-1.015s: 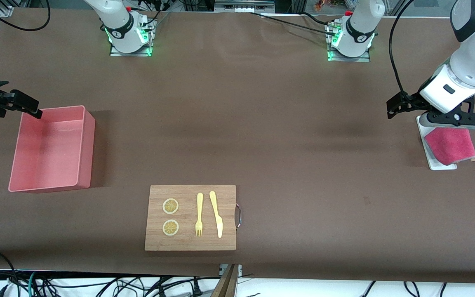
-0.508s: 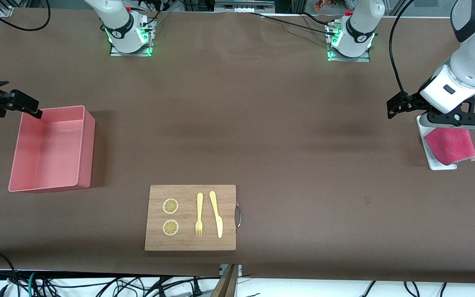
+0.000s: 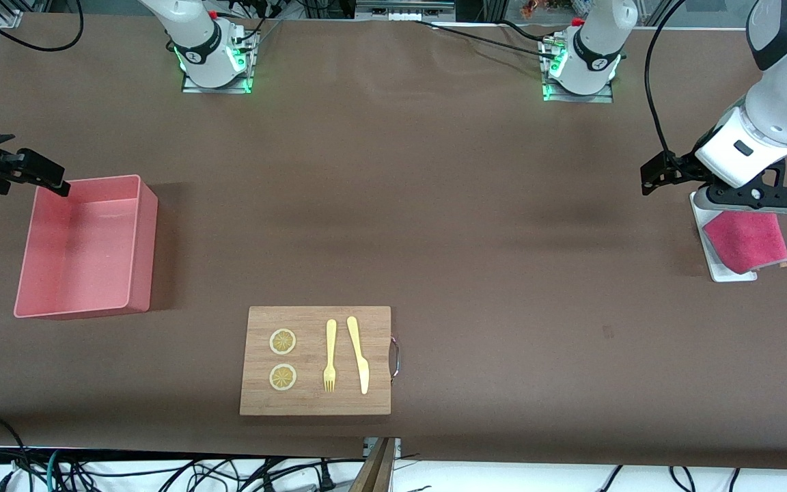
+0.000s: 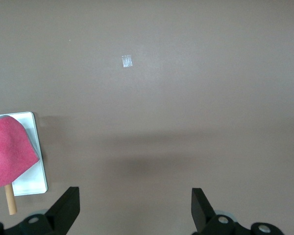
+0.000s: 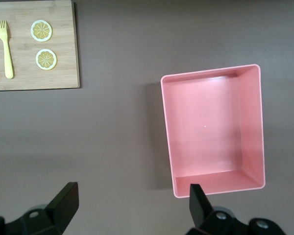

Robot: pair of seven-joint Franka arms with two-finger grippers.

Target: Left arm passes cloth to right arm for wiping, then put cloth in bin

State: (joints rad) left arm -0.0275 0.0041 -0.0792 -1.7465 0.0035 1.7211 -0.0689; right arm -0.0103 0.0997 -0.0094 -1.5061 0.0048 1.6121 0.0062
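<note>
The magenta-pink cloth (image 3: 745,239) (image 4: 7,152) lies on a small white tray (image 3: 725,272) (image 4: 32,171) at the left arm's end of the table. My left gripper (image 3: 755,197) (image 4: 134,200) hovers high above the tray's edge beside the cloth, open, with only bare table between its fingers. The salmon-pink bin (image 3: 146,239) (image 5: 213,132) stands empty at the right arm's end. My right gripper (image 3: 21,167) (image 5: 134,196) hangs open over the bin's corner farthest from the front camera, holding nothing.
A wooden board (image 3: 315,403) (image 5: 59,68) near the table's front edge carries two lemon slices (image 3: 283,342), a yellow fork (image 3: 330,355) and a yellow knife (image 3: 358,352). A thin wooden stick (image 4: 10,200) pokes out from under the cloth.
</note>
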